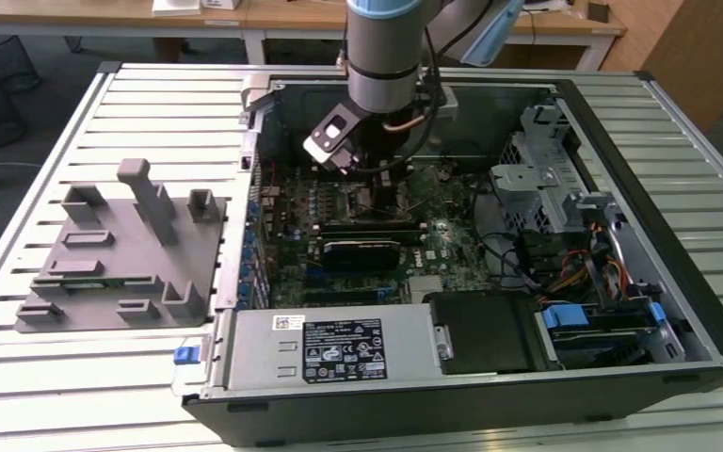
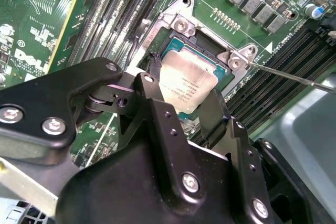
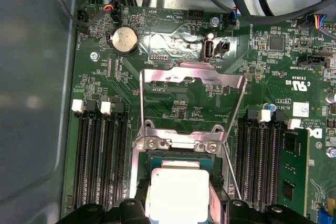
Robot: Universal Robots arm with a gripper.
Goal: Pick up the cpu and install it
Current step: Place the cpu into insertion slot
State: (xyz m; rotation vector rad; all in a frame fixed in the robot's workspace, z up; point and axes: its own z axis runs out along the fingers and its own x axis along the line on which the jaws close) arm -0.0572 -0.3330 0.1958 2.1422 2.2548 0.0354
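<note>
Installing step, I judged: fingers (image 2: 157, 109) clenched on the cpu (image 2: 187, 83) at the open socket (image 2: 180, 24); seating called for level, square alignment

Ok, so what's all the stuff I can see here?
table: one, white, slatted.
computer case: one, black, open on the table.
tray: one, grey, on the table, the exterior view's left.
motherboard: one, green, inside the computer case.
socket frame: one, silver metal, flipped open on the motherboard.
coin battery: one, silver, on the motherboard.
cpu: one, silver, at the open socket, gripped on two sides.
arm: one, grey and blue, over the case.
gripper: one, black, shut on the cpu.
</note>
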